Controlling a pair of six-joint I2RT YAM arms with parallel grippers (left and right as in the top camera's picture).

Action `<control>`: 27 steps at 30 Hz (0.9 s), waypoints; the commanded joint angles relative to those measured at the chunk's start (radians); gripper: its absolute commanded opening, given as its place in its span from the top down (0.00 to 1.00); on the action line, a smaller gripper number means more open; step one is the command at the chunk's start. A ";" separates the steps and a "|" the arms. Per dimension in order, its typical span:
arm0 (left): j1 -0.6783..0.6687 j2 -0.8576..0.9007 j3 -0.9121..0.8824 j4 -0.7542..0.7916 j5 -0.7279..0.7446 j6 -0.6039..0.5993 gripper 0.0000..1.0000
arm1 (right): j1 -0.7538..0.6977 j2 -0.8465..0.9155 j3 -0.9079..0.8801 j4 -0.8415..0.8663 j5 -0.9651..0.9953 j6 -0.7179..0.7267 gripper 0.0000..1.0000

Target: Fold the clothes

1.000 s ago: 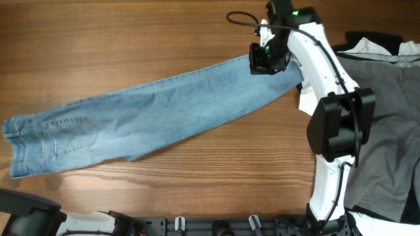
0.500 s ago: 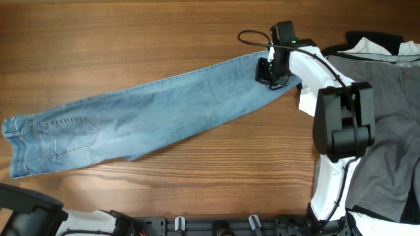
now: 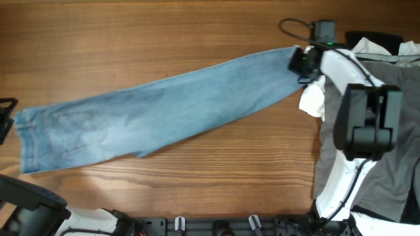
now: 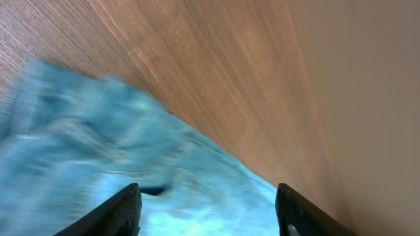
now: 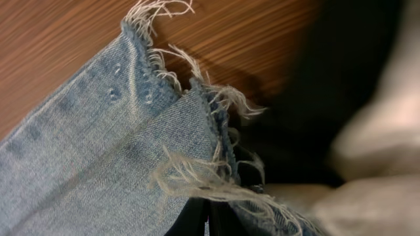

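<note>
The light-blue jeans (image 3: 164,111) lie flat on the wooden counter (image 3: 164,33) as one long strip. They run in a slant from the lower left, where the wide end is, up to the right, where the frayed hem is.

The right fingers (image 3: 303,62) are at this hem, at the upper right end of the strip. In the right wrist view they are closed on the denim. The cloth goes down between the dark tips, and loose white threads hang around them. The hem is a little lifted from the wood there.

The left fingers (image 3: 5,118) are at the far left edge of the overhead view, just beside the wide end of the jeans. In the left wrist view the two fingers stand well apart and hold nothing. The blue cloth under them is blurred.

On the right side of the counter there is a pile of other clothes. Grey trousers (image 3: 387,131) are spread over most of it. A white garment (image 3: 312,98) shows beside the right arm, close to the hem of the jeans. A black garment (image 3: 374,36) lies at the top of the pile.
</note>
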 commanded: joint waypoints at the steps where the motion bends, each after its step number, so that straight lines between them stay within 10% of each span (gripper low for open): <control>1: -0.021 0.003 0.019 0.003 -0.129 0.071 0.37 | -0.049 0.058 -0.025 -0.014 -0.003 -0.067 0.96; 27: -0.030 0.241 0.019 0.074 -0.171 0.482 0.26 | -0.046 0.058 -0.024 -0.044 -0.052 -0.096 0.94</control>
